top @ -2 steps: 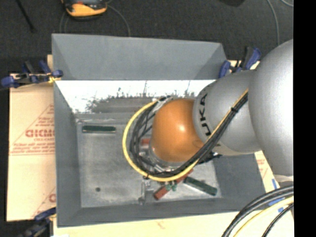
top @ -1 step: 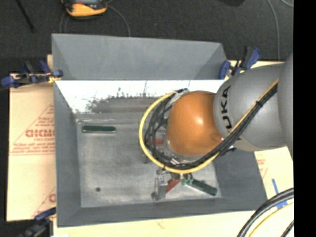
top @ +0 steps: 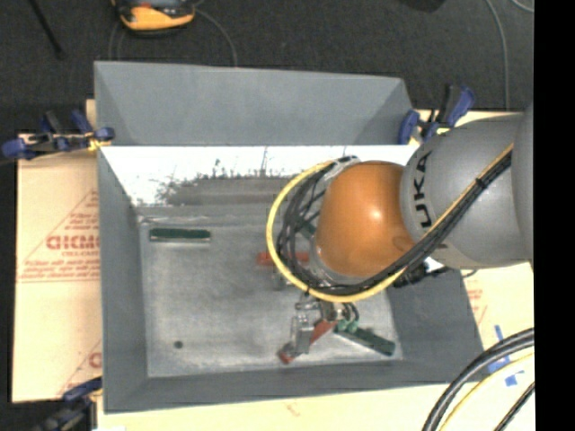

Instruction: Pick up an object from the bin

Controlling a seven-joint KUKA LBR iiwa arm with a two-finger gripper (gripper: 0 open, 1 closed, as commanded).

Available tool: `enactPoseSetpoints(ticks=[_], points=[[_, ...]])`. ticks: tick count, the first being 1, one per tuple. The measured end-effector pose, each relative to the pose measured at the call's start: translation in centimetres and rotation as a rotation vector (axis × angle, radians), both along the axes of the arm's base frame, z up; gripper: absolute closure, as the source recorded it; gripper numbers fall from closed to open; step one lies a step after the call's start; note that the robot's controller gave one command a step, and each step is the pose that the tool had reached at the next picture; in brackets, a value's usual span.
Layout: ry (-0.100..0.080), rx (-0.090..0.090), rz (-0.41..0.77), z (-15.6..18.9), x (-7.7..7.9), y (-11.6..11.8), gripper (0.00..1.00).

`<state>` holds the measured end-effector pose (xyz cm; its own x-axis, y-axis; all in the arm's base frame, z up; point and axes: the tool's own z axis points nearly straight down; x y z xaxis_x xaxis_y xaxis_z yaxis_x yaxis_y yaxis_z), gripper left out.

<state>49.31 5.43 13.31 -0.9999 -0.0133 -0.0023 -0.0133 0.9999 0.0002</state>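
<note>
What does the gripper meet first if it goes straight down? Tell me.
Probably the bin floor, directly under the gripper; a dark green stick lies beside it. Depth is unclear.

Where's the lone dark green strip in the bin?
In the camera view, the dark green strip lies flat at the upper left of the bin floor, near the back wall, well left of the gripper.

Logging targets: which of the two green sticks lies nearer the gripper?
The tilted green stick at the lower right of the bin, right beside the gripper. The other green stick lies level, far off at upper left.
</note>
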Motion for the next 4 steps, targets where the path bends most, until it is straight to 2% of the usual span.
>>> enactPoseSetpoints(ticks=[1,2,3,4], points=[[-0.002,-0.002,0.287,-3.7,1.3,-2.8,0.0],[0.0,0.0,0.169,-6.3,-1.7,-2.7,1.0],[0.0,0.001,0.168,-6.3,-1.7,-2.7,1.0],[-0.009,0.0,0.226,11.0,4.9,1.3,1.0]])
